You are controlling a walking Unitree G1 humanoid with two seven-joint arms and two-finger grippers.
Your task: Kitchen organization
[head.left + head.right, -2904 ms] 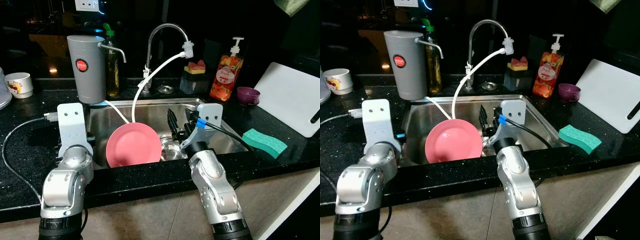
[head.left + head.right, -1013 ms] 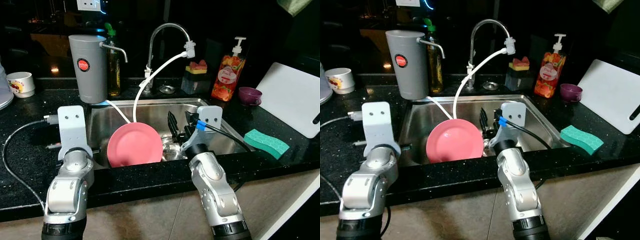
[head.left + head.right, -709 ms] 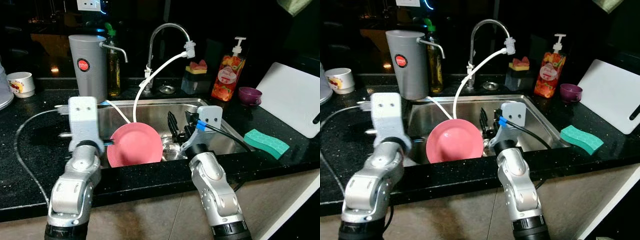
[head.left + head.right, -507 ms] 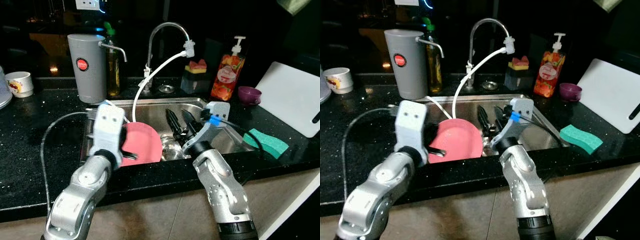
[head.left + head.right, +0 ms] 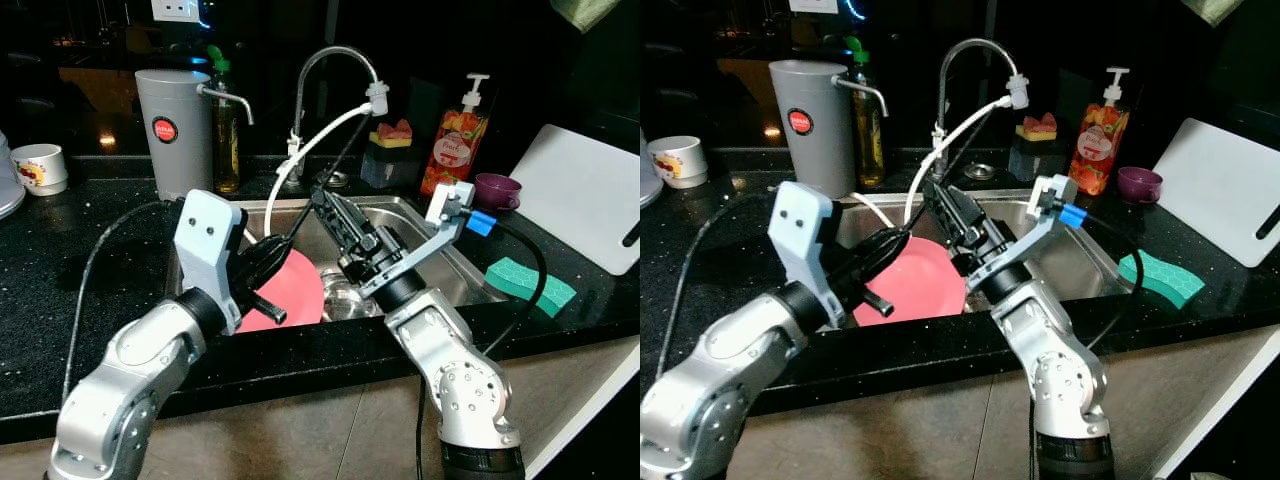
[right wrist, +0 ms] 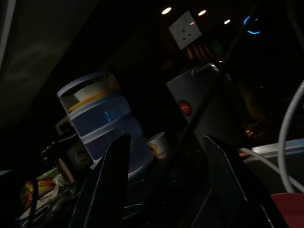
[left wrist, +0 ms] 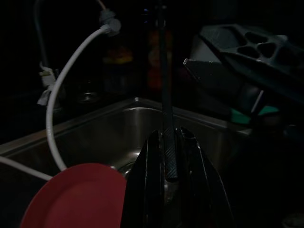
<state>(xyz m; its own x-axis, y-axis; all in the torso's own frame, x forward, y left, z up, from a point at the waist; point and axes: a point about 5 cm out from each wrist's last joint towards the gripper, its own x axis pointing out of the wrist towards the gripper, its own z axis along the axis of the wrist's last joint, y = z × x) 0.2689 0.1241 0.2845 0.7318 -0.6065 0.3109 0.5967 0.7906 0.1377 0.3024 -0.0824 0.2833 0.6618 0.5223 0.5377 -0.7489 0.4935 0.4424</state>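
Your pink plate [image 5: 290, 295] leans on edge in steel sink [image 5: 440, 275], partly hidden behind left gripper [image 5: 262, 262]. That gripper is clenched on thin dark rod [image 7: 165, 95], which rises toward chrome faucet [image 5: 330, 60] with white hose [image 5: 310, 140]. Right gripper [image 5: 325, 205] hovers above sink, fingers [image 6: 111, 180] spread, empty. Around: grey dispenser [image 5: 175, 130], soap bottle [image 5: 450, 140], green sponge [image 5: 530, 283], white cutting board [image 5: 585, 190]. Rod's nature unclear; wrist views very dark.

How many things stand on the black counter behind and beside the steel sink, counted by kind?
Grey cylindrical water dispenser: 1
Bottles: 2, the dark oil bottle and the orange pump soap bottle
Cups: 2, the white printed cup and the small purple cup
Green sponge: 1
White cutting board: 1
Sponge holder: 1
Stacked container: 1
Total: 9
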